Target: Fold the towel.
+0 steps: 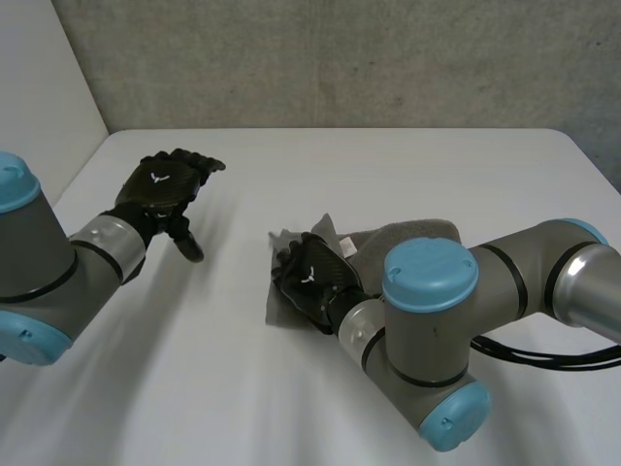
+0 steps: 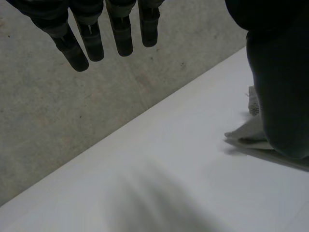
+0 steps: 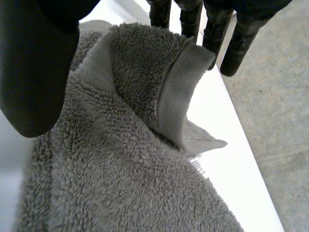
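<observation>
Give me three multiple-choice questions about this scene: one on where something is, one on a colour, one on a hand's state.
1. Where is the right hand? A on the towel; B against the wall; C on the floor.
2. The towel's colour? A white; B blue; C grey.
3. The left hand is: A clutching cloth; B open and empty; C flat on the towel.
Answers: 1A, the head view shows it on the towel; 2C, grey pile throughout; 3B, its fingers hang straight, holding nothing.

towel (image 1: 412, 235): under right robot hand (image 1: 312, 277) | left robot hand (image 1: 163, 184): well apart, leftward
</observation>
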Controlling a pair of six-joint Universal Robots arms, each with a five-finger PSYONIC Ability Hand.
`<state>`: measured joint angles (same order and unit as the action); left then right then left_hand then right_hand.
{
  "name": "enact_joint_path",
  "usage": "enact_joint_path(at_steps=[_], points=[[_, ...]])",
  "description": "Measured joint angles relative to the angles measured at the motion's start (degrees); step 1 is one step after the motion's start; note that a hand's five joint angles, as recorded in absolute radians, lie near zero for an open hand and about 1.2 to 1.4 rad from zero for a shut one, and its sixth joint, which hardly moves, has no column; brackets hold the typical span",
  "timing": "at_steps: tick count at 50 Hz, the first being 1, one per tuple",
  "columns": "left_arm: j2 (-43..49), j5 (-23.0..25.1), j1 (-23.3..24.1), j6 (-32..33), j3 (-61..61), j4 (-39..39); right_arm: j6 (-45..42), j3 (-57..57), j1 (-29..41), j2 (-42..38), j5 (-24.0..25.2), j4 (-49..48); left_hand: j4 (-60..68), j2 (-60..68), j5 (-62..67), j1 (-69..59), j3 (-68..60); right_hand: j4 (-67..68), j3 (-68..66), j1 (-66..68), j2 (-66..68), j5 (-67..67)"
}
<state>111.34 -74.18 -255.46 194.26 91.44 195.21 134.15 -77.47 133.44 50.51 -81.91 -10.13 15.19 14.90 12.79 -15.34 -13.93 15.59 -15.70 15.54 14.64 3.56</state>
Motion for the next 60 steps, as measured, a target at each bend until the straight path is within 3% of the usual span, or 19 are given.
enact_joint_path(at_steps=[14, 24, 31, 34, 38, 40, 53, 60], points=[[0.3, 0.0, 2.9, 0.0, -0.4, 0.4, 21.8, -12.4, -14.3, 19.7, 1.3, 0.4, 0.0, 0.0, 0.0, 0.0, 0.0, -1.0, 1.8, -2.4, -0.9, -0.2], [0.7, -1.7, 6.1, 0.1, -0.5, 0.7, 14.6, -23.7, -23.2, 21.1, 1.1, 1.5, 0.0, 0.0, -0.1, 0.0, 0.0, 0.9, -0.6, 0.9, 1.7, 2.8], [1.2, -3.3, 6.7, 0.2, -0.3, 1.1, 9.8, -26.5, -26.1, 17.0, -0.2, 0.3, 0.0, 0.0, -0.1, 0.0, 0.0, 22.8, -22.8, 23.3, 24.0, 25.2], [1.3, -3.5, 6.7, 0.2, -0.3, 1.2, 9.5, -26.1, -26.4, 15.8, -0.8, 0.2, 0.0, 0.0, -0.1, 0.0, 0.0, 28.9, -28.8, 29.3, 30.1, 31.0], [1.2, -3.5, 6.7, 0.1, -0.2, 1.2, 9.8, -25.3, -26.4, 15.1, -1.1, -0.3, 0.0, 0.0, -0.1, 0.0, 0.0, 55.5, -55.1, 51.9, 56.2, 57.1], [1.2, -3.5, 6.7, 0.1, -0.1, 1.2, 10.1, -24.8, -26.4, 15.0, -1.1, -0.8, 0.0, 0.0, -0.1, 0.0, 0.0, 60.7, -60.3, 55.8, 60.4, 62.1], [0.6, -3.5, 6.7, 0.1, 0.3, 1.2, 10.2, -19.8, -23.5, 16.6, -1.2, -2.5, 0.0, 0.0, -0.1, 0.1, 0.0, 61.1, -60.5, 56.3, 60.5, 62.1], [0.2, -3.8, 6.6, -0.1, -0.1, 1.2, 8.9, -10.3, -13.7, 14.3, -0.3, -2.3, 0.0, 0.0, -0.1, 0.1, 0.0, 61.1, -60.5, 56.6, 60.9, 62.1]])
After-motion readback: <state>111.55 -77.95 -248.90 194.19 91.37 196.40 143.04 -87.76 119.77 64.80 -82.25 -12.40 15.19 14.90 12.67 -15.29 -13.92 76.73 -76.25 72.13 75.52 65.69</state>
